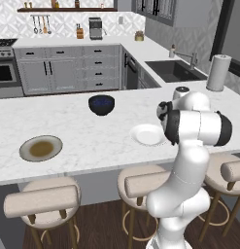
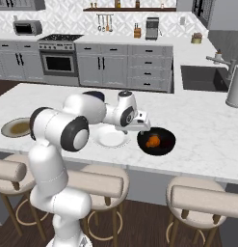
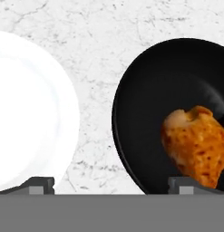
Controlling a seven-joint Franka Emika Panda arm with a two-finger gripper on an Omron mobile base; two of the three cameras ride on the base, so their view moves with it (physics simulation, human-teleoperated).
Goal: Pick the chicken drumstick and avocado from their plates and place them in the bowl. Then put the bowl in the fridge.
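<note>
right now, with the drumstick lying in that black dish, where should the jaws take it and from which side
Come straight down from above: the chicken drumstick lies low inside the black dish, whose raised rim blocks a sideways approach. Close the open jaws across its rounded meaty body, the widest part showing; its bone end isn't clear here.

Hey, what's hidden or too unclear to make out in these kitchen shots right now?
1. Hand view: the black dish is cut off by the right edge, and the lower end of the chicken drumstick sits behind a fingertip.
2. Left base view: the arm covers the right rim of the white plate.
3. Left base view: the bowl's dark inside is too small to read.
</note>
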